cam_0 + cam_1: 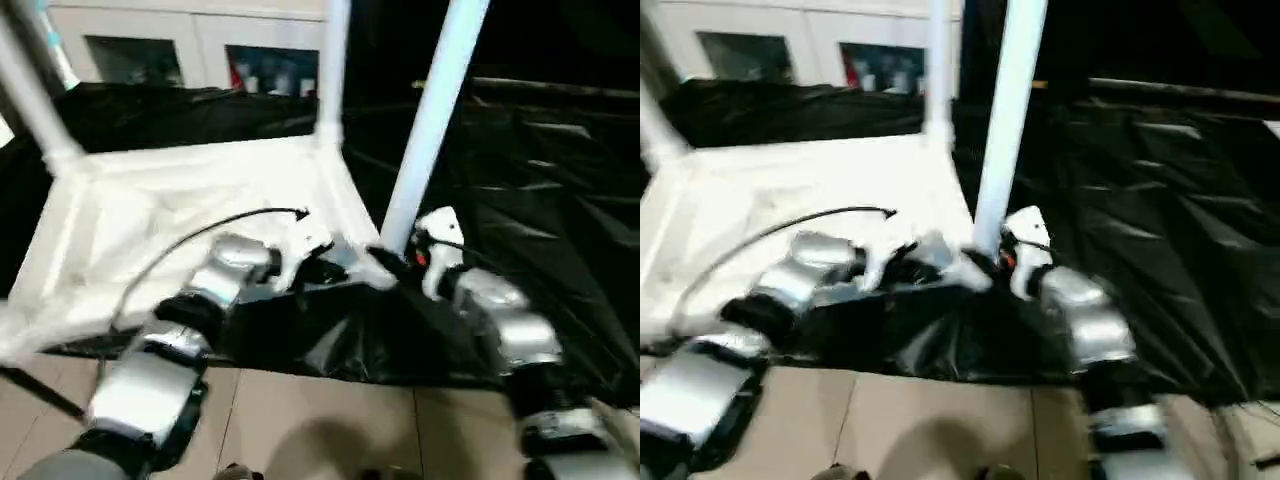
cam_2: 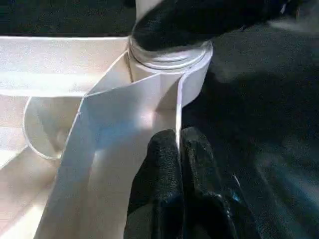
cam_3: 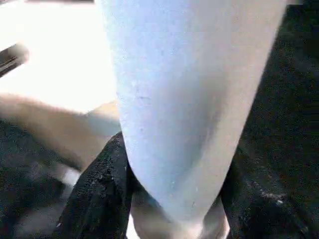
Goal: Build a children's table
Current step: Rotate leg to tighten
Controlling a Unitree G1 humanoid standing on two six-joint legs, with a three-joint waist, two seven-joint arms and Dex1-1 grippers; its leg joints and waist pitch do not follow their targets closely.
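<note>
The children's table top [image 1: 190,215], white plastic, lies upside down on a black plastic sheet [image 1: 540,190], ribbed underside facing up, left of centre in the head views. Three white tube legs stand upright from it: one at the far left corner [image 1: 25,85], one at the far right corner [image 1: 333,70], and a third at the near right corner [image 1: 435,115], leaning slightly to the right at its upper end. The left gripper [image 2: 179,149] has its two black fingers pressed together on the raised rim [image 2: 177,107] just beside the near right corner socket [image 2: 169,59]; it holds the table top. The right gripper [image 3: 174,199] meets the near right leg at its base: the two black fingers [image 3: 97,194] sit one on each side of the tube, pinching it just above the socket. In the left wrist view, a black finger of the right gripper lies across the top of that socket. A black cable [image 1: 200,232] arcs over the table top above the left forearm [image 1: 190,320]. Pale floor tiles [image 1: 330,425] run along the near edge of the sheet, and white cabinets [image 1: 190,40] stand at the far side.
</note>
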